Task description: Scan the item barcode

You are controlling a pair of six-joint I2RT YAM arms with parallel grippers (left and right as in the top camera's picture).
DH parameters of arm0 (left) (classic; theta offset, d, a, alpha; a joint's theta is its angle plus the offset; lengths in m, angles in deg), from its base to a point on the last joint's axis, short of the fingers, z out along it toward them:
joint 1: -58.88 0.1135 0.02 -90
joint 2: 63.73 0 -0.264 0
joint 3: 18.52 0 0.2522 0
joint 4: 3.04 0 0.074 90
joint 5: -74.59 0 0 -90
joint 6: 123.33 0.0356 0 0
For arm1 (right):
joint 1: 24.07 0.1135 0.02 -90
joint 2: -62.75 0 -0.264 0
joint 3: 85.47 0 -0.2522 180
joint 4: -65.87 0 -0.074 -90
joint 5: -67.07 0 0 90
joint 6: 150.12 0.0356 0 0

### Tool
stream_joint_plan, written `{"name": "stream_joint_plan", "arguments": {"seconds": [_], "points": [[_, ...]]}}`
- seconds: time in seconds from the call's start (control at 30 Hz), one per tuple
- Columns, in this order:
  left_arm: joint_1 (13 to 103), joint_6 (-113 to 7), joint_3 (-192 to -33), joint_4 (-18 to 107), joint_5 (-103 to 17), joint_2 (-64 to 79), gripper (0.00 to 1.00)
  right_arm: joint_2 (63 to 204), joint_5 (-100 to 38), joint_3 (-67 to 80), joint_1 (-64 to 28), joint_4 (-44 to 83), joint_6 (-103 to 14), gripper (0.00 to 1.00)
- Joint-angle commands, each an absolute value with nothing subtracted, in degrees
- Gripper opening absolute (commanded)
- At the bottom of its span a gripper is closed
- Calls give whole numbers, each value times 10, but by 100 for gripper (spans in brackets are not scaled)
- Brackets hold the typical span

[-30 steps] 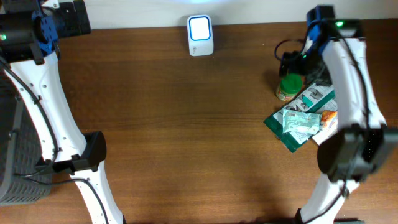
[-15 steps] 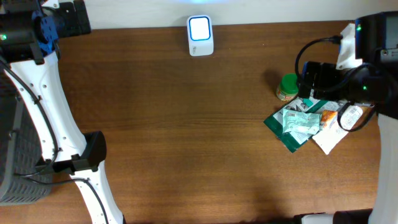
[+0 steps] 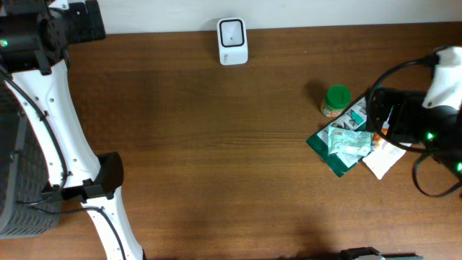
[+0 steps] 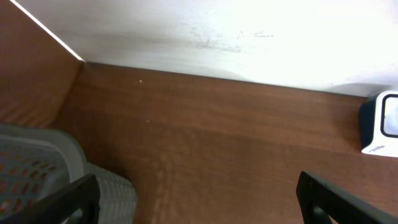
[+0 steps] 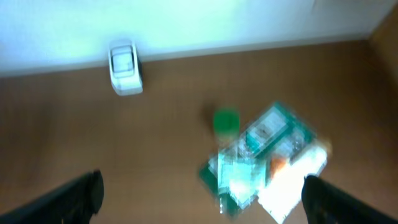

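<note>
The white barcode scanner (image 3: pixel 232 41) stands at the table's back edge. Items lie in a pile at the right: a green-lidded jar (image 3: pixel 336 100), overlapping green packets (image 3: pixel 345 143) and a white packet (image 3: pixel 384 160). No barcode shows. My right arm (image 3: pixel 404 115) hovers over the pile's right side. In the blurred right wrist view the jar (image 5: pixel 226 121) and packets (image 5: pixel 258 158) lie well below my right gripper (image 5: pixel 202 199), which is open and empty. My left gripper (image 4: pixel 196 199) is open and empty near the back left corner, the scanner (image 4: pixel 382 121) to its right.
A grey mesh basket (image 3: pixel 14 173) stands on the table's left side and fills the lower left of the left wrist view (image 4: pixel 56 168). A white wall (image 4: pixel 236 31) runs behind the table. Bare brown tabletop (image 3: pixel 216 144) lies between scanner and pile.
My right arm has swung from the back right, past the jar, towards the right edge over the pile. The scanner's blue light has gone dark. The left arm has not moved.
</note>
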State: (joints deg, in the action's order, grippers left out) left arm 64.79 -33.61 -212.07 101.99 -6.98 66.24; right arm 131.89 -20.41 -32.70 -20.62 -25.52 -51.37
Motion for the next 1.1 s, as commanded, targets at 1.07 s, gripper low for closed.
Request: {"name": "stream_joint_plan", "arguments": {"seconds": [1.07], "points": [[649, -342, -2119, 1021, -65, 665, 99, 663, -184, 805, -203, 643, -522, 98]]}}
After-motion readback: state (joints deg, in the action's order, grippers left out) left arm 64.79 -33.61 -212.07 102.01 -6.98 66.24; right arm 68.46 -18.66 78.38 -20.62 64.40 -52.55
